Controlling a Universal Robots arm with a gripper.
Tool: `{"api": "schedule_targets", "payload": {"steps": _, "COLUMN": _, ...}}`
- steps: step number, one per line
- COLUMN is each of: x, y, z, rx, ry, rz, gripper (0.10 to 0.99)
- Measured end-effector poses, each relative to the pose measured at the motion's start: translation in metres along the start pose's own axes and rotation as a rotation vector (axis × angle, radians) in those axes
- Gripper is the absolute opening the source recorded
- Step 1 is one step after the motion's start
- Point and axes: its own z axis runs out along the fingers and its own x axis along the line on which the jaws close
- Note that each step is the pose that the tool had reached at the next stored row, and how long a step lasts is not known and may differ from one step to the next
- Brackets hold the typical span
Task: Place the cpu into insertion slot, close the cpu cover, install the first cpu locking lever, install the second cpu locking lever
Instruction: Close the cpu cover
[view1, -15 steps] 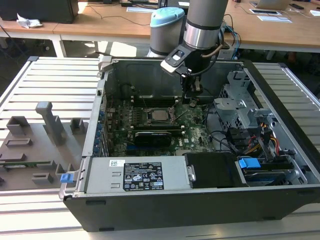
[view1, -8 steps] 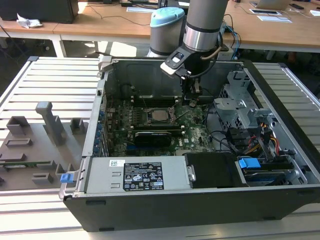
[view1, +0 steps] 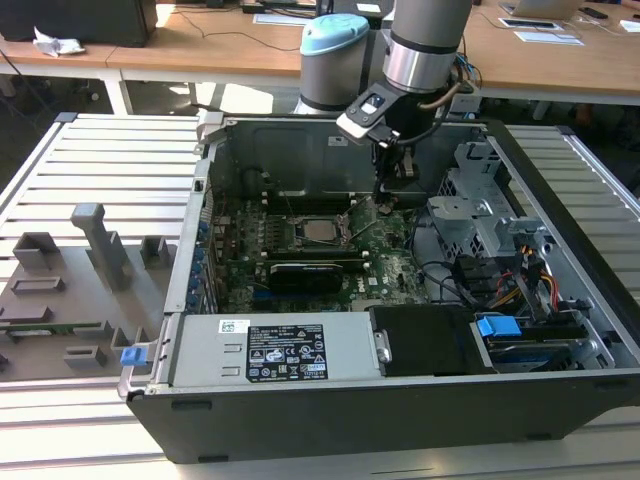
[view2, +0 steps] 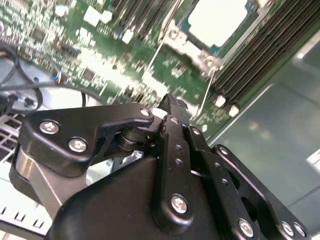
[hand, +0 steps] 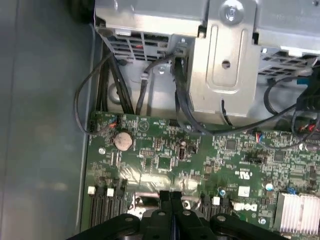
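Observation:
The cpu (view1: 320, 232) lies flat in the insertion slot (view1: 300, 245) on the green board, its silver top showing. In the second wrist view the cpu (view2: 217, 20) sits inside the grey cpu cover (view2: 197, 50) frame. A thin metal locking lever (view2: 206, 87) runs from the socket corner toward my gripper (view2: 170, 102). The black fingers are shut together with nothing visible between them, low over the board just to the exterior view's right of the socket. The gripper (view1: 385, 195) hangs from the arm inside the case. In the first wrist view the gripper (hand: 170, 196) is also shut.
The open computer case (view1: 330, 400) walls in the board. A black card (view1: 310, 272) lies in front of the socket. A metal drive cage (hand: 225, 65) and loose cables (hand: 185, 110) sit close to the gripper. A coin battery (hand: 123, 140) and heat sink (hand: 297, 212) are on the board.

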Motion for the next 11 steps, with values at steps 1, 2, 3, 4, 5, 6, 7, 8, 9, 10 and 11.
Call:
{"api": "schedule_targets", "payload": {"steps": 1, "x": 0.0001, "y": 0.0069, "z": -0.0001, "rx": 0.008, "ry": 0.0008, "rz": 0.0, "gripper": 0.106}}
{"api": "schedule_targets", "payload": {"steps": 2, "x": 0.0002, "y": 0.0111, "z": 0.0, "rx": 0.012, "ry": 0.0013, "rz": 0.0, "gripper": 0.106}}
{"api": "schedule_targets", "payload": {"steps": 3, "x": 0.0002, "y": 0.0155, "z": 0.0003, "rx": 0.018, "ry": 0.002, "rz": 0.0, "gripper": 0.106}}
{"api": "schedule_targets", "payload": {"steps": 4, "x": 0.0001, "y": 0.0167, "z": 0.0008, "rx": 0.021, "ry": 0.0024, "rz": -0.001, "gripper": 0.106}}
{"api": "schedule_targets", "payload": {"steps": 5, "x": 0.0001, "y": 0.0172, "z": 0.0019, "rx": 0.024, "ry": 0.0027, "rz": -0.001, "gripper": 0.106}}
{"api": "schedule_targets", "payload": {"steps": 6, "x": 0.0001, "y": 0.0173, "z": 0.0031, "rx": 0.025, "ry": 0.0028, "rz": -0.001, "gripper": 0.106}}
{"api": "schedule_targets", "payload": {"steps": 7, "x": 0.0001, "y": 0.0173, "z": 0.0048, "rx": 0.027, "ry": 0.003, "rz": -0.001, "gripper": 0.106}}
{"api": "schedule_targets", "payload": {"steps": 8, "x": 0.0001, "y": 0.0174, "z": 0.0071, "rx": 0.028, "ry": 0.0031, "rz": -0.001, "gripper": 0.106}}
{"api": "schedule_targets", "payload": {"steps": 9, "x": 0.0002, "y": 0.0175, "z": 0.0092, "rx": 0.029, "ry": 0.0033, "rz": -0.001, "gripper": 0.106}}
{"api": "schedule_targets", "payload": {"steps": 10, "x": 0.0002, "y": 0.0176, "z": 0.0126, "rx": 0.03, "ry": 0.0033, "rz": -0.001, "gripper": 0.106}}
{"api": "schedule_targets", "payload": {"steps": 11, "x": 0.0003, "y": 0.0177, "z": 0.0152, "rx": 0.031, "ry": 0.0034, "rz": -0.001, "gripper": 0.106}}
